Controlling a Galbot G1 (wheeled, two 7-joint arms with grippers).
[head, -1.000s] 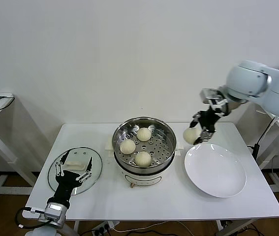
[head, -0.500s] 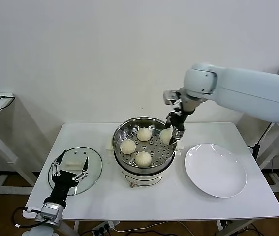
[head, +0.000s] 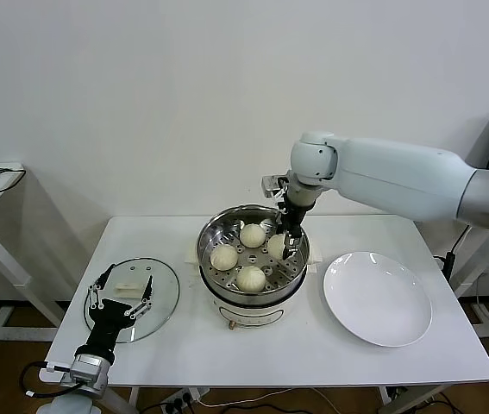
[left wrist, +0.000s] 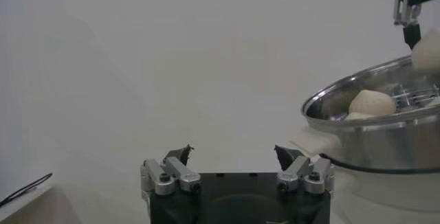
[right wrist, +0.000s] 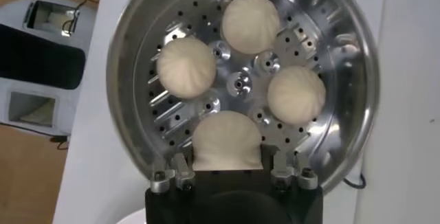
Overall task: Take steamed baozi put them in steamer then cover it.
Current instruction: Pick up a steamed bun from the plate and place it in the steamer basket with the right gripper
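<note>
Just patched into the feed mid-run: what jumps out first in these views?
The right gripper hangs over the steamer at the table's centre, shut on the fourth baozi, with three baozi already on the perforated tray. To the steamer's right sits the bare white plate. On its left the glass lid lies flat on the table, with the open left gripper above it.

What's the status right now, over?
Right gripper shut on fourth baozi, over steamer. Three baozi already on tray. Left gripper open, idle over glass lid. Nothing blocking.

Lid (head: pixel 132 297) left of steamer (head: pixel 253 254), plate (head: pixel 378 297) right, apparently four baozi (right wrist: pixel 185 66) inside.
</note>
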